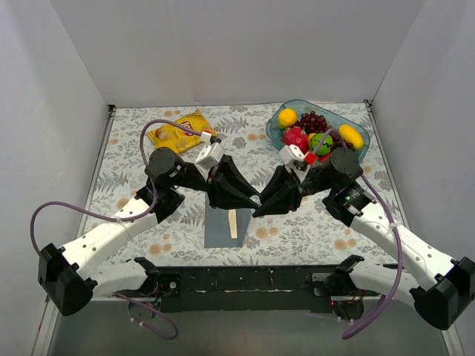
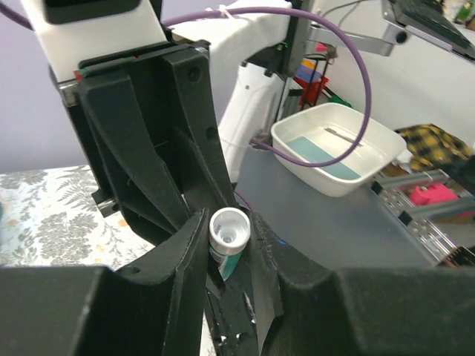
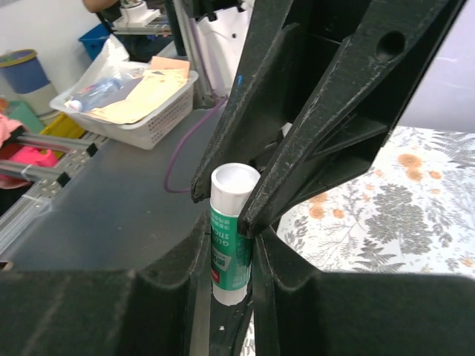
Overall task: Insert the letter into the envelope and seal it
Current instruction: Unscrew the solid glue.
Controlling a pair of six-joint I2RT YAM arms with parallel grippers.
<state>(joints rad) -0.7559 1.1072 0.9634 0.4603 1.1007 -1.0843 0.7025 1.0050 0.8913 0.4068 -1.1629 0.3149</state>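
**Top external: two pincers meet on one glue stick**

Both arms reach inward with their elbows pushed out. Their wrists are bent so the left pincer (image 1: pixel 249 196) and right pincer (image 1: pixel 263 206) meet tip to tip above the middle of the worktop (image 1: pixel 326 230). The wrist views show each one closed narrowly on the glue stick (image 3: pixel 230 245), the right around its green-labelled body and the left on its white end. The envelope (image 1: pixel 217 231) lies flat well below the tips, on the side toward the arm bases. A narrow cream strip of the letter (image 1: pixel 233 222) shows on it. A fruit bowl (image 1: pixel 326 107) sits behind the right pincer.
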